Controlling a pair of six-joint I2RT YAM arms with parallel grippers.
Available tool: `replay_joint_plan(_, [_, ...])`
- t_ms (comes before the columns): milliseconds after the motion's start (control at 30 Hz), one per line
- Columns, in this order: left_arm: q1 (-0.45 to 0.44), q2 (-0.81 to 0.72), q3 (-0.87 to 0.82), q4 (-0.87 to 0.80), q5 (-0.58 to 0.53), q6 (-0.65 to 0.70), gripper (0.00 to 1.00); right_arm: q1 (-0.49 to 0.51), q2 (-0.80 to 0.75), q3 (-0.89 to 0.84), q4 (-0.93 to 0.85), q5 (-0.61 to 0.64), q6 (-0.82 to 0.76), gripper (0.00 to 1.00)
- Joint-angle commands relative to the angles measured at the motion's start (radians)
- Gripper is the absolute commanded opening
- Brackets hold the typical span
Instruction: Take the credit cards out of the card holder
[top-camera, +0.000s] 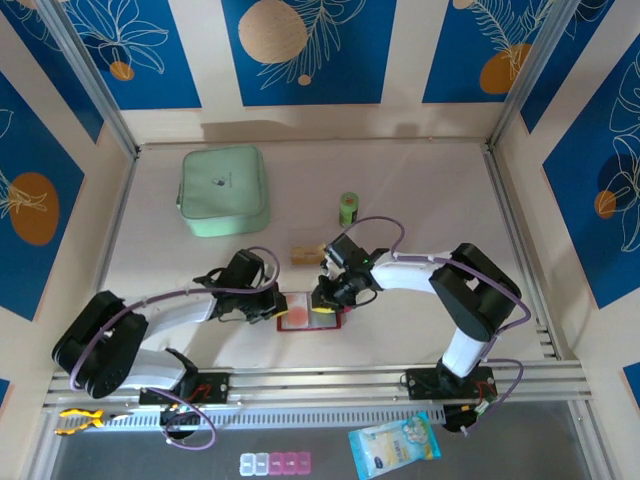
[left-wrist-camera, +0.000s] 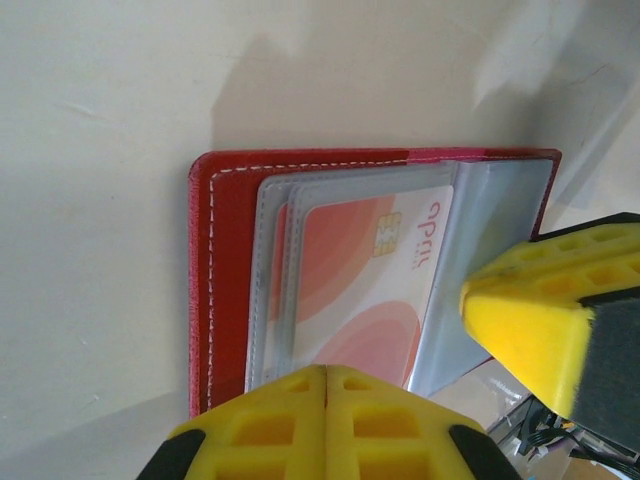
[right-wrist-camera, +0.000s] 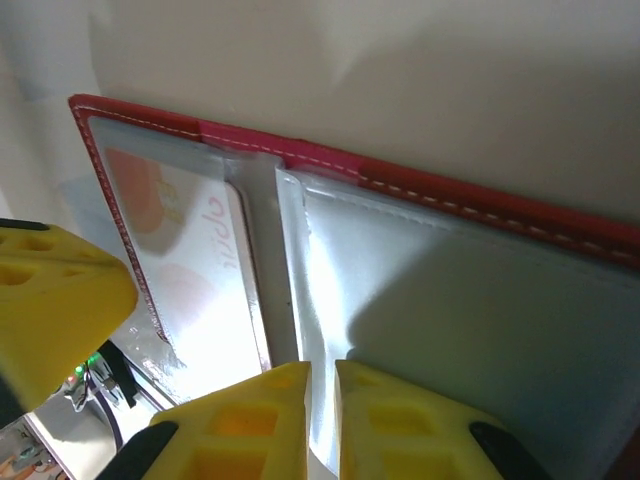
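The red card holder (top-camera: 290, 325) lies open on the table between both arms. A whitish credit card (left-wrist-camera: 370, 270) with red-orange patches sits inside a clear sleeve of the card holder (left-wrist-camera: 225, 250). My left gripper (left-wrist-camera: 327, 372) is shut, its tips meeting at the near edge of that sleeve; I cannot tell whether anything is pinched. My right gripper (right-wrist-camera: 320, 372) is slightly open over a grey clear sleeve (right-wrist-camera: 450, 300) of the card holder (right-wrist-camera: 480, 197). The card (right-wrist-camera: 190, 260) shows to its left. The right gripper's finger (left-wrist-camera: 535, 320) rests over the sleeve's right side.
A mint-green zip case (top-camera: 222, 190) lies at the back left. A small green cylinder (top-camera: 348, 207) and a small tan rectangular piece (top-camera: 304, 254) sit just behind the card holder. A pill box (top-camera: 275, 463) and a packet (top-camera: 395, 445) lie in front of the rail.
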Motion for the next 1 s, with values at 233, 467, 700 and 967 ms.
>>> replay_joint_plan(233, [0.011, 0.028, -0.005, -0.031, -0.015, 0.047, 0.02, 0.01, -0.009, 0.026, 0.037, -0.053, 0.013, 0.24])
replay_joint_plan(467, [0.01, 0.04, -0.015, -0.018, -0.013, 0.048, 0.01, 0.012, 0.012, 0.039, 0.053, -0.072, 0.014, 0.25])
replay_joint_plan(700, [0.01, 0.041, -0.018, -0.015, -0.011, 0.047, 0.01, 0.019, 0.035, 0.057, 0.057, -0.078, 0.01, 0.24])
replay_joint_plan(967, [0.01, 0.042, -0.022, -0.007, -0.009, 0.044, 0.01, 0.025, 0.067, 0.066, 0.052, -0.07, 0.003, 0.25])
